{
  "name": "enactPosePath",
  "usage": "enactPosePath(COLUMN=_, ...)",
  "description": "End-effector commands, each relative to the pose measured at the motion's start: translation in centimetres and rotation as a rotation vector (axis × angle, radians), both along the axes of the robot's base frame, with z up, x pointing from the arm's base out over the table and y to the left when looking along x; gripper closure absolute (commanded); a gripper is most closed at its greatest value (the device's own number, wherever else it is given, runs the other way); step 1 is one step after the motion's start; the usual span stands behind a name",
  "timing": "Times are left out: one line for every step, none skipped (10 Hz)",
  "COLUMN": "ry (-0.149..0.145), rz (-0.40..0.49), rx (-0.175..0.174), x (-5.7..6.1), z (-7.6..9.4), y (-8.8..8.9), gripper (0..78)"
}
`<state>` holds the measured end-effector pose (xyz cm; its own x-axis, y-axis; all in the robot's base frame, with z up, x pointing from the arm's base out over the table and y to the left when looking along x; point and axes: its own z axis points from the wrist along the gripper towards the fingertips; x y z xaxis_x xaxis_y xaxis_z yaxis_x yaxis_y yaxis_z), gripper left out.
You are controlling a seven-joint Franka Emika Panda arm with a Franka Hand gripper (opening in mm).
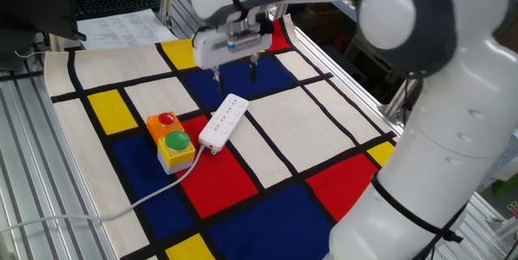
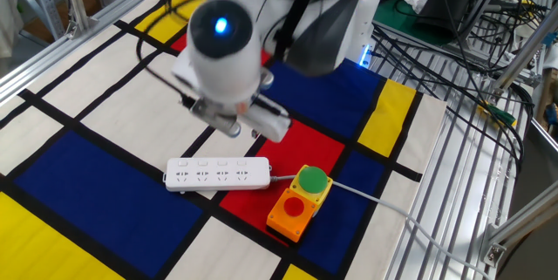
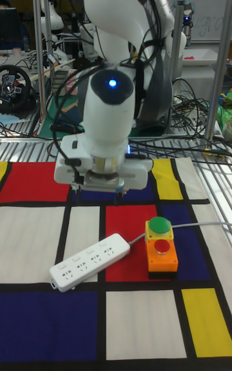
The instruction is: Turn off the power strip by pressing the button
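A long white power strip (image 1: 224,121) lies flat near the middle of the frame in one fixed view, angled from lower left to upper right. It straddles a white panel and a red panel of the patterned cloth. It has a row of outlets along its top face. Its own buttons are small and pale, one beside each outlet. A pale grey cable (image 1: 154,192) leaves its lower end and trails toward the lower left edge.

Just left of the strip sit an orange box carrying a red round button (image 1: 167,119) and a yellow box carrying a green round button (image 1: 176,139).

The gripper (image 1: 235,76) hangs in the air above the strip's upper end, clear of it. Its two dark fingers (image 1: 253,69) point down with an open gap between them, holding nothing.

The table (image 1: 316,118) is covered by a cloth of red, blue, yellow and white blocks divided by black lines. Metal slatted framing (image 1: 32,171) borders it. In the tall fixed view, tangled cables (image 3: 187,113) and lab clutter fill the upper background.
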<state>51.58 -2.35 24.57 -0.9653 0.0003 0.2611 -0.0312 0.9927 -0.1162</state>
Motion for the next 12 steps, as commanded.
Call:
enactPosePath(ry=-0.049, rz=-0.004, rx=0.003, x=0.1, z=0.8, y=0.4, gripper=0.1)
enactPosePath(ry=-0.071, rz=-0.002, rx=0.01, x=0.3, z=1.4, y=-0.1, gripper=0.1)
enactPosePath(ry=-0.071, rz=-0.002, rx=0.018, x=0.4, z=1.7, y=-0.5, gripper=0.1)
enactPosePath(ry=-0.07, rz=-0.001, rx=0.026, x=0.5, z=2.0, y=-0.8, gripper=0.1)
enactPosePath(ry=-0.068, rz=-0.002, rx=0.039, x=0.6, z=2.3, y=-1.2, gripper=0.1)
enactPosePath(ry=-0.068, rz=-0.011, rx=0.051, x=0.6, z=2.5, y=-1.4, gripper=0.1)
enactPosePath(ry=-0.07, rz=-0.026, rx=0.069, x=0.5, z=2.7, y=-1.4, gripper=0.1)
enactPosePath(ry=-0.069, rz=-0.032, rx=0.075, x=0.4, z=2.9, y=-1.4, gripper=0.1)
enactPosePath(ry=-0.069, rz=-0.038, rx=0.072, x=0.3, z=3.0, y=-1.1, gripper=0.1)
enactPosePath(ry=-0.069, rz=-0.041, rx=0.071, x=0.3, z=3.1, y=-1.0, gripper=0.1)
enactPosePath(ry=-0.07, rz=-0.049, rx=0.068, x=0.1, z=3.6, y=-0.6, gripper=0.1)
enactPosePath(ry=-0.071, rz=-0.05, rx=0.067, x=0.0, z=3.8, y=-0.5, gripper=0.1)
